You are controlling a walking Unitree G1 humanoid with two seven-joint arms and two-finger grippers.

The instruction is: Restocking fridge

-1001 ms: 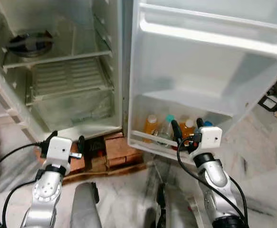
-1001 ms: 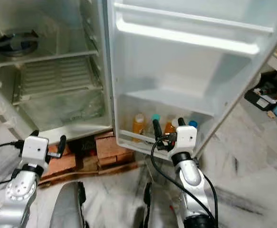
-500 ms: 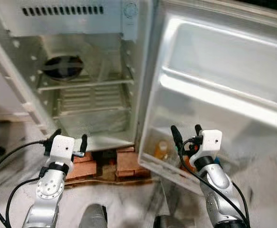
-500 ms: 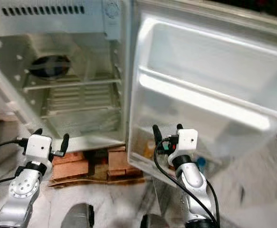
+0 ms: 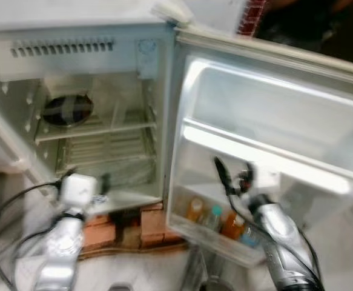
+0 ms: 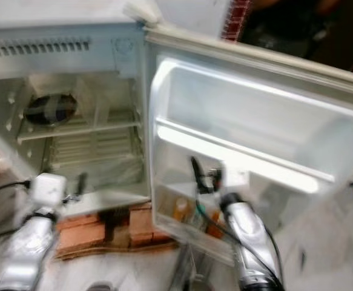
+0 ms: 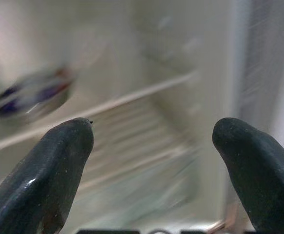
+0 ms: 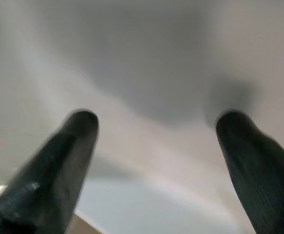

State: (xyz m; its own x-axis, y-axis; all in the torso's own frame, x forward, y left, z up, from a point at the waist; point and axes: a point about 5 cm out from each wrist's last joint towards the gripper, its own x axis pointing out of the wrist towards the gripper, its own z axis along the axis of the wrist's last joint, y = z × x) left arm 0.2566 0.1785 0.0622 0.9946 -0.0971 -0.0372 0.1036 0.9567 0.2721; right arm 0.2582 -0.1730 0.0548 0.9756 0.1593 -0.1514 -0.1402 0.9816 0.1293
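Note:
The fridge [image 5: 97, 127] stands open with nearly bare shelves, and its door [image 5: 273, 121] is swung out to the right. Several bottles sit in the door's bottom shelf: an orange one [image 5: 194, 210], a teal-capped one [image 5: 214, 216] and another orange one [image 5: 232, 224]. My right gripper [image 5: 232, 173] is raised in front of the door just above those bottles, open and holding nothing; in the right wrist view the right gripper [image 8: 156, 131] faces the blurred white door wall. My left gripper [image 5: 82, 180] is open and empty before the fridge's lower compartment, and in the left wrist view the left gripper [image 7: 151, 141] faces the shelves.
A dark round object [image 5: 67, 109] lies on the fridge's upper shelf. The fridge rests on red bricks [image 5: 152, 221] over a pale marble floor. The door's upper shelf [image 5: 285, 103] is bare. The picture is blurred by motion.
The camera has tilted up, so the fridge's top now shows. The right gripper sits higher against the door, above the bottles. Both grippers stay open.

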